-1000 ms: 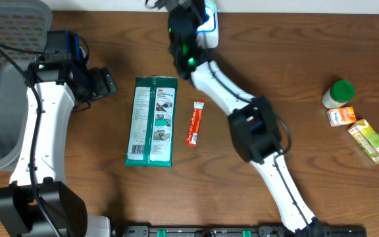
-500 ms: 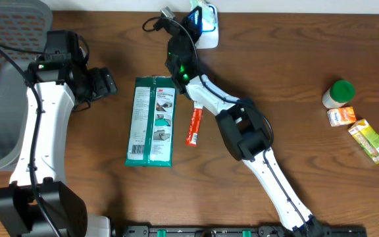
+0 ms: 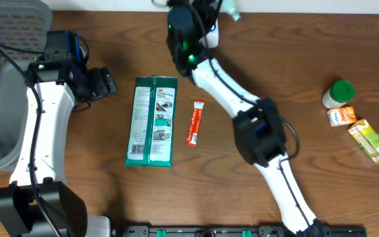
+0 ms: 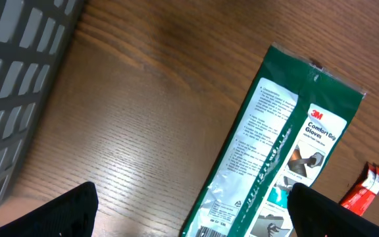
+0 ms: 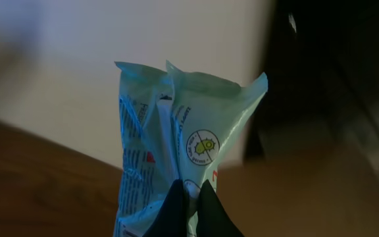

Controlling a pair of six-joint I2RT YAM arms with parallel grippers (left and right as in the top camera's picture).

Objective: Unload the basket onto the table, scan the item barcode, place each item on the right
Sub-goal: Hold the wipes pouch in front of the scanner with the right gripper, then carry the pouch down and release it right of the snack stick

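Right gripper pinches a pale green packet upright above its fingertips, probably mid-scan; the glove pack looks yet to go.

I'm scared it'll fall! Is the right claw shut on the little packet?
Shut on it. The right gripper pinches the pale green packet at its lower end.

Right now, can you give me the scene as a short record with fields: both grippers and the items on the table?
left gripper: open, empty, beside the glove pack
right gripper: shut on pale green packet, held above the table
centre: glove pack, red sachet beside it, apart
right edge: green-lidded jar, orange box, yellow-green box
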